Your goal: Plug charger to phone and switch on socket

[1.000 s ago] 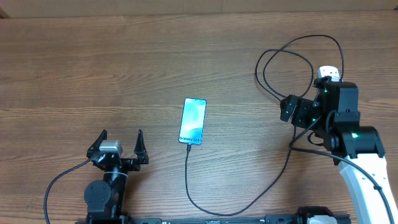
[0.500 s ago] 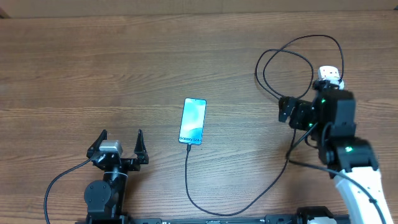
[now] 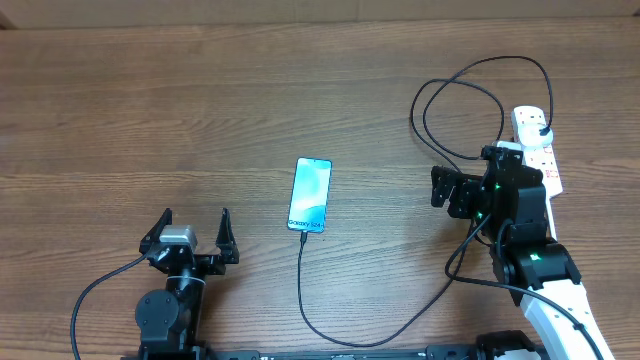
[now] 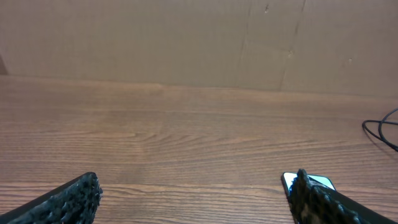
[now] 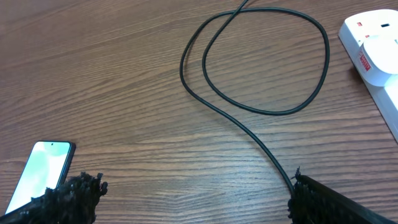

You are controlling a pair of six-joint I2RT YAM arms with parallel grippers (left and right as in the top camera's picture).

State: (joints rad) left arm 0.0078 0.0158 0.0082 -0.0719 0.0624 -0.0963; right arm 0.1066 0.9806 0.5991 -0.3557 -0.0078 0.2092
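The phone [image 3: 310,195] lies face up mid-table with its light blue screen lit; it also shows in the right wrist view [image 5: 43,165] and peeks from behind a finger in the left wrist view [image 4: 314,182]. The charger's thin black cable [image 3: 302,270] meets the phone's near edge, curves right, loops [image 5: 267,62] and reaches the white socket [image 3: 537,150] at the far right. A red switch [image 5: 364,62] shows on the socket [image 5: 373,50]. My right gripper [image 3: 441,190] [image 5: 193,193] is open, left of the socket and over the cable. My left gripper [image 3: 195,222] [image 4: 193,199] is open, left of the phone.
The wooden table [image 3: 150,100] stretches bare to the left and back. A brown cardboard wall [image 4: 186,37] stands behind it. The arms' own black cables [image 3: 100,290] run along the front edge.
My right arm has swung slightly left and down, uncovering the white socket it was hiding. Its gripper stays open. The left arm, phone and cable have not moved.
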